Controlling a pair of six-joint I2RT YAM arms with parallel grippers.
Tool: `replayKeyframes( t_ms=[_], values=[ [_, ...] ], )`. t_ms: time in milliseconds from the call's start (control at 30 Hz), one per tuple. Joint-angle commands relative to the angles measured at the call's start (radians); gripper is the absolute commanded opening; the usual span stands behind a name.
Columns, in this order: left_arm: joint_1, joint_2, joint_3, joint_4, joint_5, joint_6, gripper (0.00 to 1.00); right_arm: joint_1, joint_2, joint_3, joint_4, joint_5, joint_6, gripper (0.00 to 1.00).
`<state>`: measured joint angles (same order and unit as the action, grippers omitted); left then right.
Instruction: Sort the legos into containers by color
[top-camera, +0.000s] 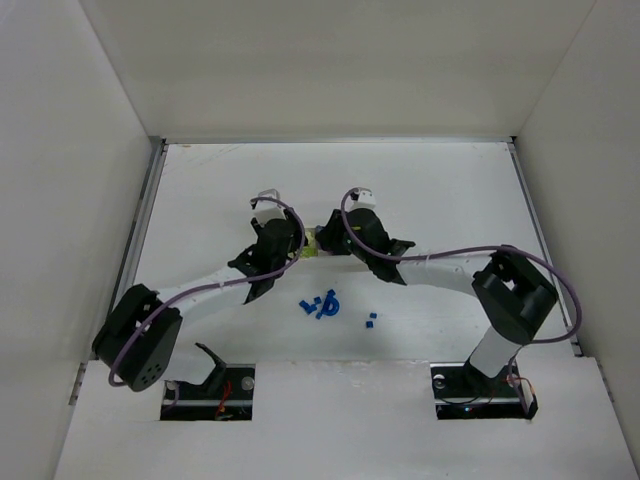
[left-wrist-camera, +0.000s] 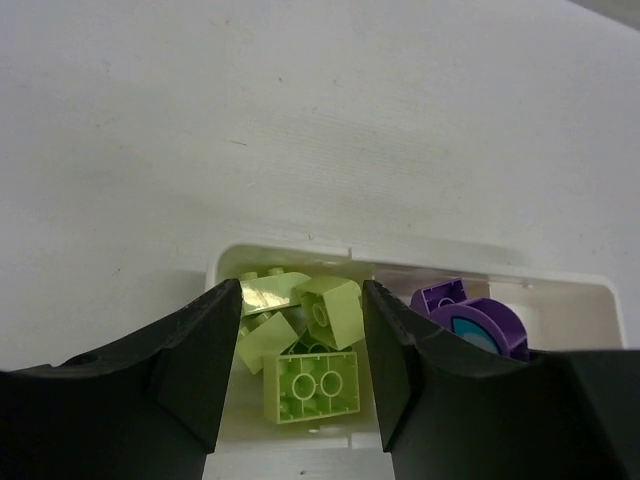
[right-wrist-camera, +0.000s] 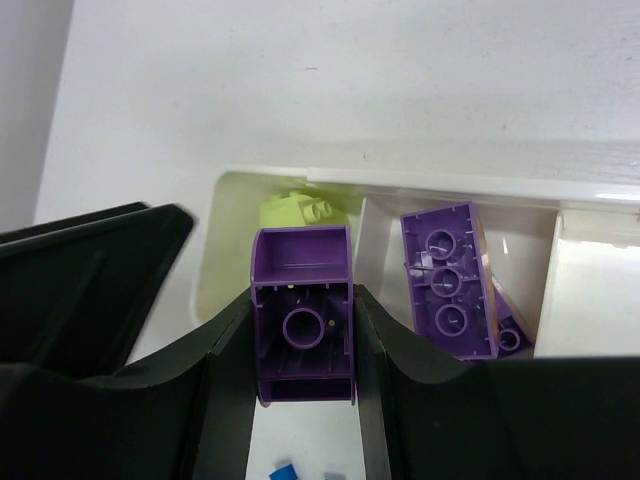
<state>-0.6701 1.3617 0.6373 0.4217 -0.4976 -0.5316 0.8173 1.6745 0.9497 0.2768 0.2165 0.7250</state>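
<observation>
The white three-compartment tray (top-camera: 312, 246) lies between my two grippers, mostly hidden in the top view. In the left wrist view, my left gripper (left-wrist-camera: 300, 305) is open above the tray's (left-wrist-camera: 450, 262) end compartment, which holds several yellow-green legos (left-wrist-camera: 312, 385). Purple pieces (left-wrist-camera: 480, 325) lie in the middle compartment. My right gripper (right-wrist-camera: 302, 335) is shut on a purple lego (right-wrist-camera: 302, 320) and holds it at the tray's (right-wrist-camera: 450, 182) near edge, by the yellow-green compartment (right-wrist-camera: 295, 212). A long purple lego (right-wrist-camera: 450, 280) lies in the middle compartment. Blue legos (top-camera: 321, 305) lie loose on the table.
Two blue legos lie apart to the right of the blue cluster. The tray's third compartment (right-wrist-camera: 595, 290) shows only white floor. The left arm's black gripper body (right-wrist-camera: 90, 270) fills the left of the right wrist view. White walls enclose the table.
</observation>
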Motion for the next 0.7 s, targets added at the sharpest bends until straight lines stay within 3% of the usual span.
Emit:
replayKeyframes(
  t_ms=[0,533,667],
  values=[
    [0.010,-0.097,-0.037,0.020,-0.010,-0.013,0.49,0.016,0.024,0.067,-0.024,0.058,-0.039,0.33],
    [0.008,-0.239,-0.143,0.002,0.034,-0.091,0.48,0.033,0.094,0.150,-0.171,0.195,-0.101,0.36],
    [0.002,-0.240,-0.148,0.002,0.034,-0.093,0.48,0.041,0.096,0.161,-0.191,0.225,-0.124,0.43]
  ],
)
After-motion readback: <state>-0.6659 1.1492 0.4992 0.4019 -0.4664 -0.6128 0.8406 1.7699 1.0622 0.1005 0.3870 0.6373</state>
